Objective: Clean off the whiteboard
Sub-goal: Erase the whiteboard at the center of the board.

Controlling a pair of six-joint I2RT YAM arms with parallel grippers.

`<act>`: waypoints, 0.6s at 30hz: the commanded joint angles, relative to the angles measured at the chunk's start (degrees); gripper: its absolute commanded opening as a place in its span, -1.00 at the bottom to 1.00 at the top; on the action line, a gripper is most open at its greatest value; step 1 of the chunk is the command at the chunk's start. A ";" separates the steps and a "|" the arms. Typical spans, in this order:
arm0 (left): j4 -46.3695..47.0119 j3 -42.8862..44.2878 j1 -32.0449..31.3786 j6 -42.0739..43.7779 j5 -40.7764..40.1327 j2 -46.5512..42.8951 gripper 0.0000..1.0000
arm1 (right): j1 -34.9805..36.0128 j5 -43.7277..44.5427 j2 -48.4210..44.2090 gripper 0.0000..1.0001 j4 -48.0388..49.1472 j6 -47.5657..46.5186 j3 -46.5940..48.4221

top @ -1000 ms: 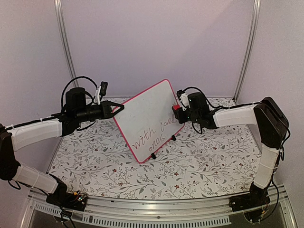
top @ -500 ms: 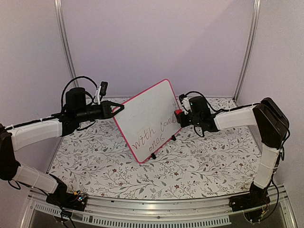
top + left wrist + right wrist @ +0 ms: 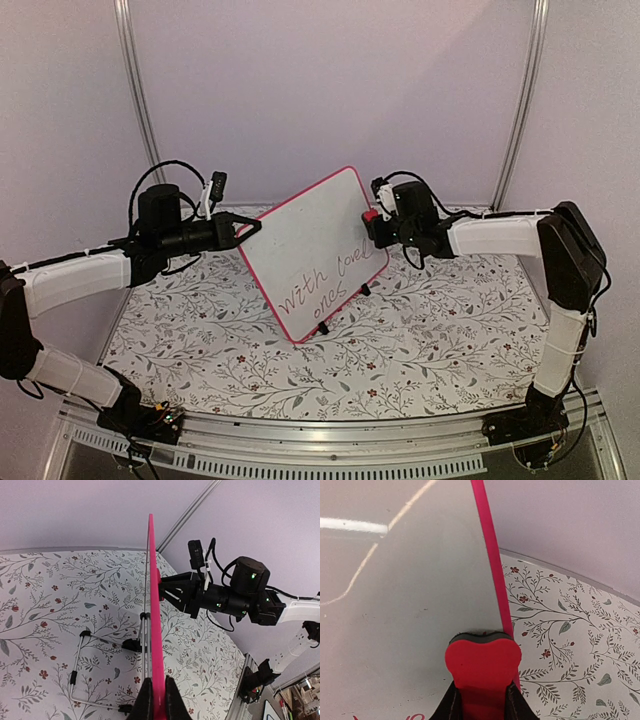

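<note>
Near the middle of the table (image 3: 430,335), the whiteboard (image 3: 310,245) stood tilted on its black feet (image 3: 323,328), one corner raised and its face toward the near edge. The left gripper (image 3: 250,228) was clamped on the pink frame at the board's left edge; its wrist view showed both fingers pinching the thin rim edge-on. The right gripper (image 3: 372,226) was clenched around a red eraser (image 3: 482,657), which met the board just inside the right frame, above the end of the dark writing (image 3: 325,282) on the lower half.

The board looked thin, light and stiff, with a glossy face that fingers would likely slip on. The frame was therefore the sensible place to hold it, on the side opposite the wiping. On only a slim wire stand (image 3: 80,665), it would probably skid or tip under a sideways push without that brace. The eraser seemed soft, bulging between the fingers, so it should give a little against the surface.
</note>
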 commanded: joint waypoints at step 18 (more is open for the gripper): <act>2.77 -0.03 -1.24 -0.66 7.68 -1.75 -1.00 | -0.20 -0.32 2.34 -0.54 0.87 -0.32 -1.40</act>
